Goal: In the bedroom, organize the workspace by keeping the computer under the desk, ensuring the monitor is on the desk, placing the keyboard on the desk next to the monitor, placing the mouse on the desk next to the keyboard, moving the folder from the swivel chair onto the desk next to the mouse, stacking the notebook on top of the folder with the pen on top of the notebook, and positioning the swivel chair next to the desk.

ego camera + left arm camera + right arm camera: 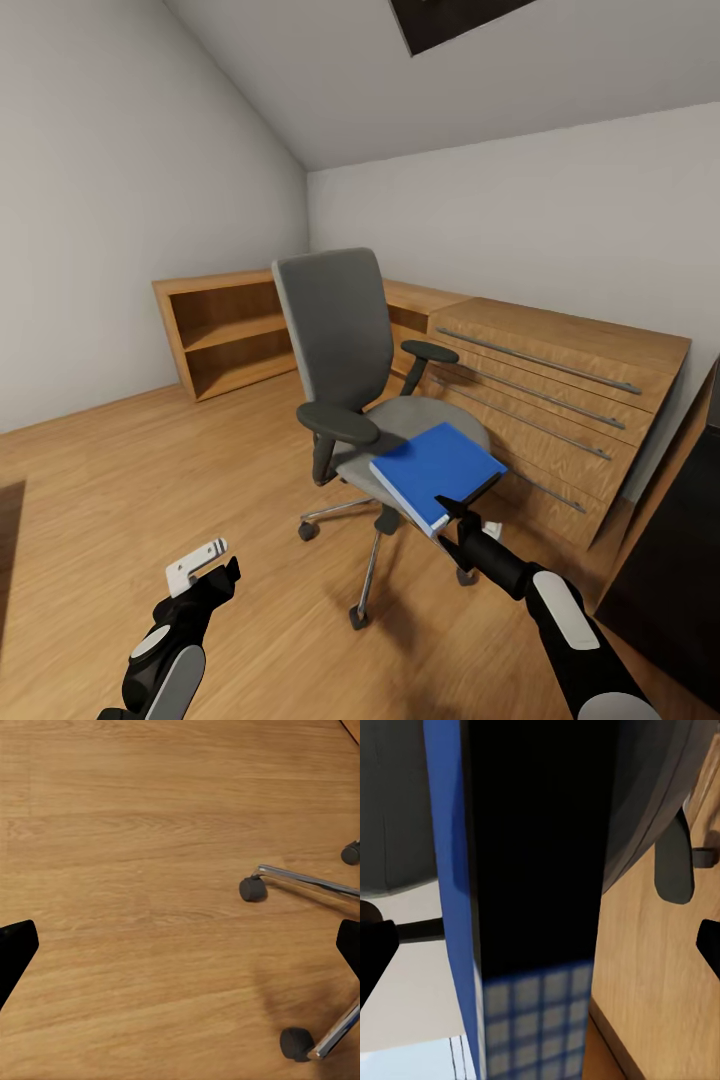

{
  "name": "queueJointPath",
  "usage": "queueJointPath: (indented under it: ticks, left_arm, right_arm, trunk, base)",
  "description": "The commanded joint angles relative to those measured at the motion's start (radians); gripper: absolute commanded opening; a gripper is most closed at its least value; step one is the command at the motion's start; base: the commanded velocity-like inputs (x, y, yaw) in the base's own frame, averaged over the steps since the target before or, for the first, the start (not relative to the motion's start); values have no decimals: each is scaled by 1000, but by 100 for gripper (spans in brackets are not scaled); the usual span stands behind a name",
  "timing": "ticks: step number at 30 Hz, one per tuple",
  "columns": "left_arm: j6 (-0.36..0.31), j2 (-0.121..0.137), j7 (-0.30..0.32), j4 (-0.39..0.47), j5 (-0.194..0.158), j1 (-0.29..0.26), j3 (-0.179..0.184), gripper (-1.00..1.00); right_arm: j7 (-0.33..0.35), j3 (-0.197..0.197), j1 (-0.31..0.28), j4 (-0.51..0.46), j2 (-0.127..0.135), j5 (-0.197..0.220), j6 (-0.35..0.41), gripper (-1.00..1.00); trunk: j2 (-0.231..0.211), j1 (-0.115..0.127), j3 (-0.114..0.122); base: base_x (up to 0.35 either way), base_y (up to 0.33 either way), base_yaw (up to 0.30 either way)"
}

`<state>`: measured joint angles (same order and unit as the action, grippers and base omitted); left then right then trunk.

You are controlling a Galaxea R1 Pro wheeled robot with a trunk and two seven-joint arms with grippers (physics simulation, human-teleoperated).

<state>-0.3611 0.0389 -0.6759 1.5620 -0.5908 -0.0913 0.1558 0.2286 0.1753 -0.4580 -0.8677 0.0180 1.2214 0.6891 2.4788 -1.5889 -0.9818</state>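
Sloping pale walls and a light plank floor (pixel 120 480) frame the room, with a low open wooden bookshelf (pixel 225 335) in the corner and a light-wood drawer chest (pixel 560 400) with bar handles along the far wall. Between them, in mid-floor, stands the swivel chair (pixel 345 340), grey back upright, its metal star base and casters (pixel 253 888) resting on the planks. On the front of its seat lies the bright-blue folder (pixel 435 470), tilted, its near corner overhanging the seat edge. The right arm reaches forward and up from the lower right, and the right gripper (pixel 462 512) meets that near corner; the right wrist view shows the folder's edge (pixel 454 907) running between the fingers, though whether the jaws pinch it I cannot tell. The left arm is held low, its left gripper (pixel 205 572) over bare floor beside the chair's base, jaws spread.
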Motion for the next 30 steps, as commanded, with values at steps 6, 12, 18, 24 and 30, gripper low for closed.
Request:
queueJointPath:
  ticks: [6,12,18,24,30]
  left_arm:
    - [-2,1,-8,2,-6,-1,2,100]
    - [-2,1,-8,1,-6,-1,2,100]
    - [-2,1,-8,2,-6,-1,2,100]
    - [-2,1,-8,2,-5,-1,2,100]
    - [-2,1,-8,2,-4,-1,2,100]
  right_arm:
    - [3,3,-1,1,-1,-3,6,100]
    - [3,2,-1,0,-1,-3,7,-100]
    - [-4,2,-1,0,-1,-3,9,-100]
    - [-7,3,-1,-1,-1,-3,9,-100]
    - [-8,3,-1,-1,-1,-3,9,-100]
  trunk:
    - [0,0,-1]
    - [0,0,-1]
    - [0,0,-1]
    - [0,0,-1]
    - [-28,16,12]
  base:
    - [0,0,0]
    - [0,0,0]
    - [0,0,0]
    - [0,0,0]
    - [0,0,0]
